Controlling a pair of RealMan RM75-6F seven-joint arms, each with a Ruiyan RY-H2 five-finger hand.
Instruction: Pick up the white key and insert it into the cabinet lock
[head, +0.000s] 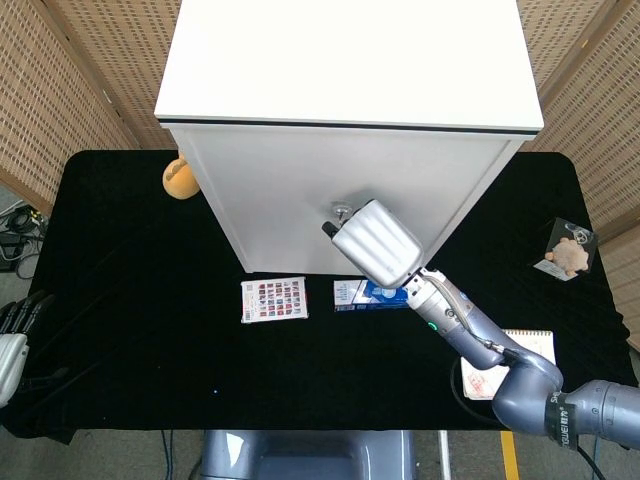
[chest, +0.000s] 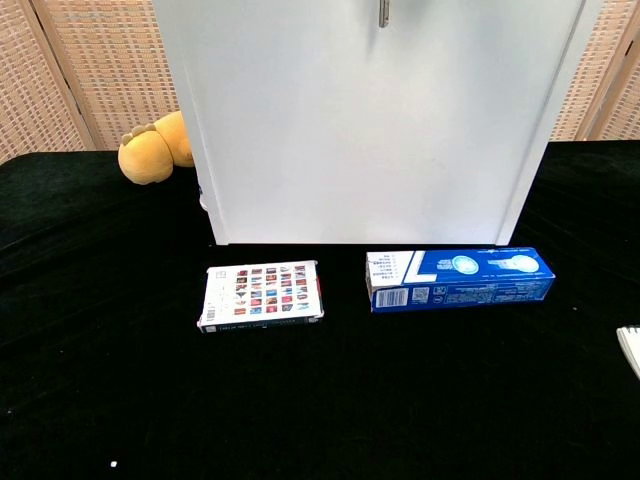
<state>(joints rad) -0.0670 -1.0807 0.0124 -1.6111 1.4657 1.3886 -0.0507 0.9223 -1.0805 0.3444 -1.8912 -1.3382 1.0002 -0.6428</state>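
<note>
The white cabinet (head: 340, 190) stands at the back of the black table, with a small silver lock (head: 343, 210) on its front. My right hand (head: 372, 243) is raised in front of the cabinet, just right of and below the lock, its pale back facing the head camera. In the chest view only the metal tip of the key (chest: 383, 12) shows, hanging at the top edge against the cabinet front (chest: 370, 120). The hand covers the rest of the key. My left hand (head: 14, 335) rests at the table's near left corner, fingers apart and empty.
A card box (head: 273, 299) and a blue toothpaste box (chest: 458, 278) lie in front of the cabinet. An orange plush (head: 179, 178) sits at its left side. A notepad (head: 520, 350) and a packaged toy (head: 568, 250) lie to the right.
</note>
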